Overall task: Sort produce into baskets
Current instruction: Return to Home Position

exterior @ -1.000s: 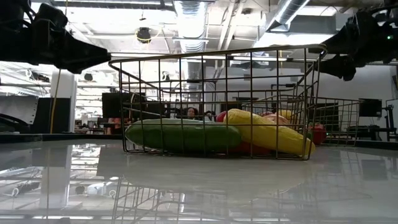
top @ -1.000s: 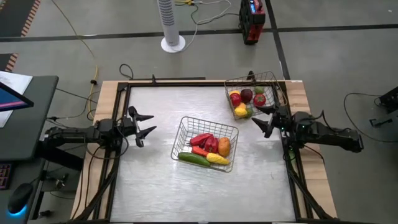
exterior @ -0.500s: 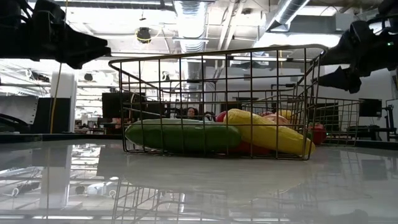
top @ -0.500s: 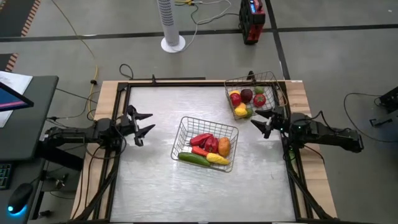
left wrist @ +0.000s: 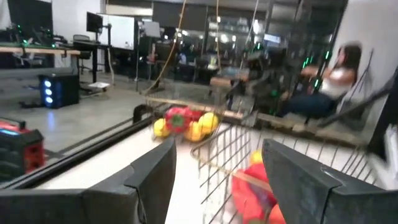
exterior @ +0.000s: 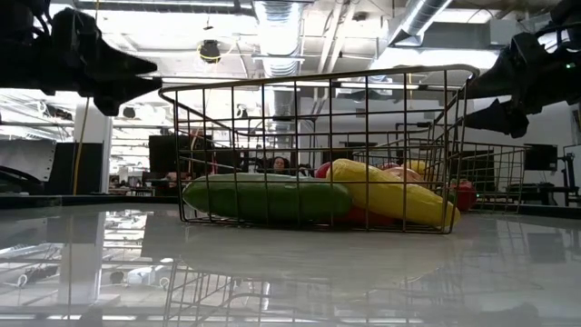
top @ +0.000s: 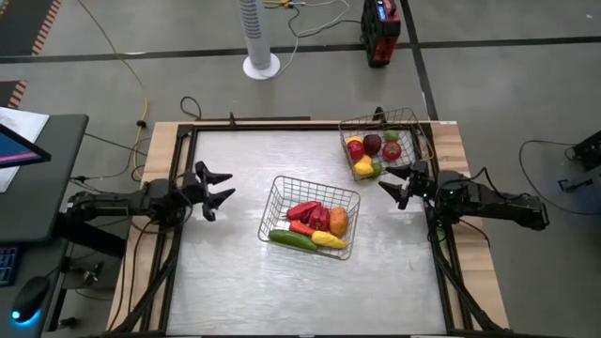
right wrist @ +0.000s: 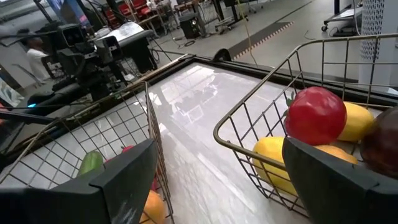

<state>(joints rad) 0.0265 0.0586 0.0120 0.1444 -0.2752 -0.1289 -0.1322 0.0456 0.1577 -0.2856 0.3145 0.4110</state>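
Two wire baskets hold the produce. The centre basket (top: 282, 184) carries red peppers (top: 306, 213), an orange piece (top: 338, 221), a green cucumber (top: 290, 239) and yellow corn (top: 329, 241). The far-right basket (top: 414, 118) holds red (top: 355, 148), dark-purple (top: 373, 143) and yellow (top: 362, 169) pieces. My left gripper (top: 223, 187) hovers open above the table, left of the centre basket. My right gripper (top: 389, 180) hovers open just near the far-right basket. Both point level toward the table's middle with nothing between their fingers (left wrist: 144, 186) (right wrist: 127, 180).
A black frame (top: 188, 131) runs along the table's edges. Beyond the far edge stand a white tower fan (top: 258, 38) and a red device (top: 380, 30). A monitor (top: 19, 141) sits off the left side. A seated person (left wrist: 333, 78) shows in the room behind.
My left gripper has rolled about its own pointing line while staying in place. My right gripper has rolled too and tipped its fingers a little downward. Both keep the same finger gap. The baskets and the produce have not moved.
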